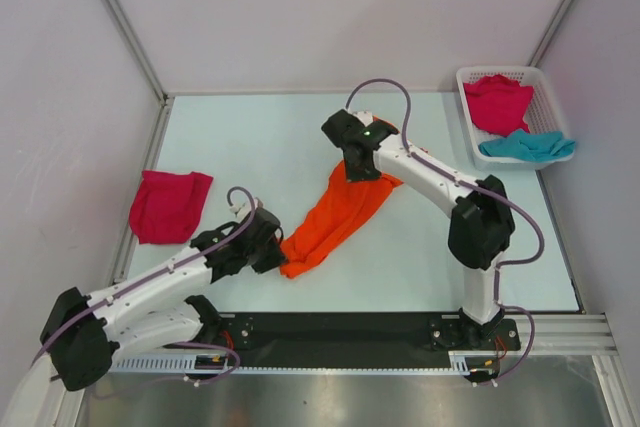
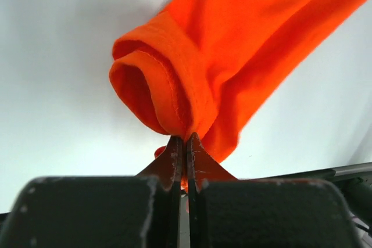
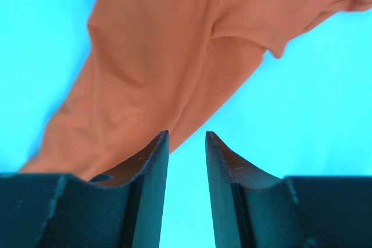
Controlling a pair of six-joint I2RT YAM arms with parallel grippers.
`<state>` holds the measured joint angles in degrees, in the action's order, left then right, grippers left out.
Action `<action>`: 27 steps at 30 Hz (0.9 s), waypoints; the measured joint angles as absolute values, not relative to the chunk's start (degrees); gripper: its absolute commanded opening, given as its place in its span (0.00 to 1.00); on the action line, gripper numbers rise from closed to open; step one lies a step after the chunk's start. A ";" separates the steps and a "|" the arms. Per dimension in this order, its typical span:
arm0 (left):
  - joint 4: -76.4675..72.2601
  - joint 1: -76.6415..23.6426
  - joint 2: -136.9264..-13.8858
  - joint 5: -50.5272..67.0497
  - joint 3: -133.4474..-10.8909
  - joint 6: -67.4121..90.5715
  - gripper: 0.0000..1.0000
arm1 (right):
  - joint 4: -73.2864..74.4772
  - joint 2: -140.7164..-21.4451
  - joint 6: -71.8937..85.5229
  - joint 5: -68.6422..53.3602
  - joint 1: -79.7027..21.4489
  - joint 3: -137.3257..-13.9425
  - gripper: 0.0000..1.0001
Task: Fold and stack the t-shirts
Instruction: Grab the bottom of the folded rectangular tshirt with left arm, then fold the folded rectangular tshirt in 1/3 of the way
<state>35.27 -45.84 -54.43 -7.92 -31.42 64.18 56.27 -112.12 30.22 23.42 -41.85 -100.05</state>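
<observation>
Stretching seems the aim: left claw [image 2: 186, 139] pinches the hem of the soft orange cloth t-shirt [image 1: 335, 222]; right claw [image 3: 187, 136] hangs half-parted, empty.

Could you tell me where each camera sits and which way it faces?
Top external: above the near edge of the table, facing down; left arm and right arm show.
Left wrist: faces along the left end effector, shut on the orange t-shirt.
Right wrist: faces down past the open right end effector.
Shared: all three show the orange t-shirt.
</observation>
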 measured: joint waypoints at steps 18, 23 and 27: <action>33.78 -45.56 -86.21 -9.52 -61.95 54.28 0.00 | 59.83 -91.64 33.67 28.56 -41.87 -93.06 0.40; 34.15 -45.21 -99.39 -8.34 -75.99 51.00 0.00 | 60.31 -88.88 34.50 29.52 -41.12 -91.85 0.41; 35.33 -44.53 -108.05 -7.27 -87.77 48.77 0.00 | 60.80 -86.63 34.57 29.76 -39.48 -90.74 0.42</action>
